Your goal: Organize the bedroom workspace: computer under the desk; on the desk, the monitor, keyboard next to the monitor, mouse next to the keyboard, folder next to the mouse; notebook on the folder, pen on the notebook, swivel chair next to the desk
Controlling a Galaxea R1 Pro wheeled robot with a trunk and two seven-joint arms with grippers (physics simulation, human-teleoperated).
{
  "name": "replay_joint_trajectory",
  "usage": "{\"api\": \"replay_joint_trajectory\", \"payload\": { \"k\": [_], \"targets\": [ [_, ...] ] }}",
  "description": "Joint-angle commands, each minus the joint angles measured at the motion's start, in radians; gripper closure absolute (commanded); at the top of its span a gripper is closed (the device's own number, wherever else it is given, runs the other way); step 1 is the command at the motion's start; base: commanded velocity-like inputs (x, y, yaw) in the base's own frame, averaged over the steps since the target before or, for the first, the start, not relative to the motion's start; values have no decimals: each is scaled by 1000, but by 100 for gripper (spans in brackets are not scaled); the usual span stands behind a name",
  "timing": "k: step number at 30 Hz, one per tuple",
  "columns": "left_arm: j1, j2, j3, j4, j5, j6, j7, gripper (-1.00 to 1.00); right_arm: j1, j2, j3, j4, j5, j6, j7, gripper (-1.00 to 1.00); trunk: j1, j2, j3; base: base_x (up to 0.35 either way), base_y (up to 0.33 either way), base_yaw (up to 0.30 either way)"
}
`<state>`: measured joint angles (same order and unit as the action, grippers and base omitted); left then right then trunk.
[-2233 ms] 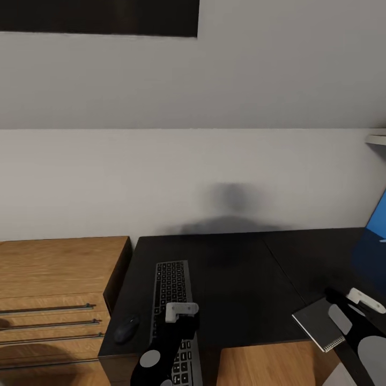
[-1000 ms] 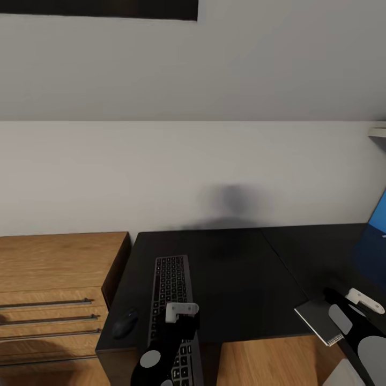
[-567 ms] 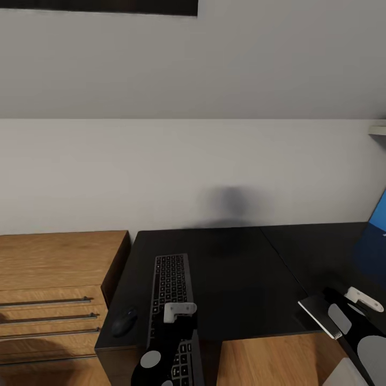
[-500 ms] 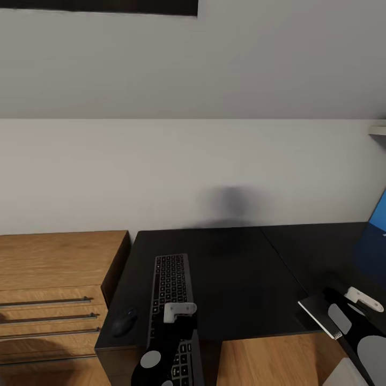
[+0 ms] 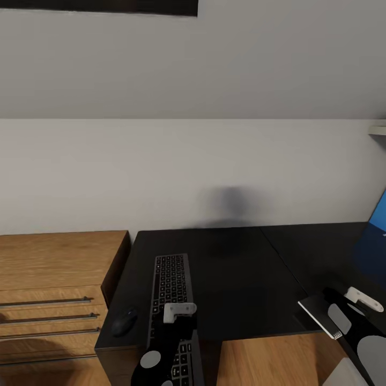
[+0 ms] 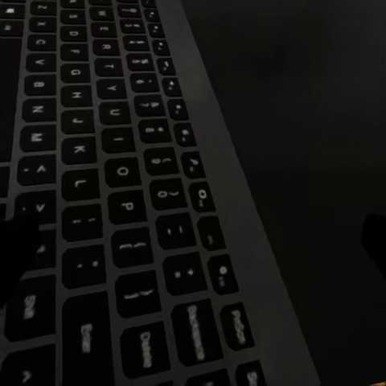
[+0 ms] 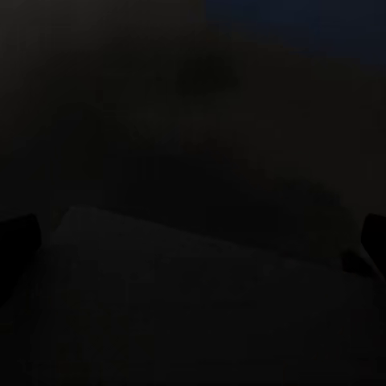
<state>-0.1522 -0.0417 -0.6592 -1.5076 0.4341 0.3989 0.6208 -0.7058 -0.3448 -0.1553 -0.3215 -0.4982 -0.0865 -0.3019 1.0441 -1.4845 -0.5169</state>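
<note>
A home workspace in a bedroom corner.
A glossy black desk (image 5: 236, 268) carrying a keyboard (image 5: 170, 284) and mouse (image 5: 124, 321) stands against a plain white wall (image 5: 193, 171), beside a wooden dresser (image 5: 53, 289) with bar handles, over wood flooring (image 5: 268, 364).

desk (image 5: 236, 279) middle lies bare between keyboard (image 5: 170, 287) and notebook (image 5: 320, 313).

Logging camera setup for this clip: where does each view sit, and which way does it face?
Head view: on the robot's head, facing down at the desk; both forearms show.
Left wrist view: on the left arm, looking along its jaws at the keyboard, shared with the head view.
Right wrist view: on the right arm, very dark; dim fingertips at its edges.
</note>
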Motion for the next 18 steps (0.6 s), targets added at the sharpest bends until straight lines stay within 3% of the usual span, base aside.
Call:
{"api": "replay_joint_trajectory", "payload": {
  "k": [1, 18],
  "targets": [
    [-1, 0, -1, -1, 7, 2, 8, -100, 0, 1, -4, 6, -26, -6, 1, -100, 0, 0, -1, 0, 0, 0],
    [-1, 15, -2, 1, 6, 1, 8, -100, 0, 1, -3, 7, -25, -7, 0, -100, 0, 0, -1, -64, 43, 0]
  ]
}}
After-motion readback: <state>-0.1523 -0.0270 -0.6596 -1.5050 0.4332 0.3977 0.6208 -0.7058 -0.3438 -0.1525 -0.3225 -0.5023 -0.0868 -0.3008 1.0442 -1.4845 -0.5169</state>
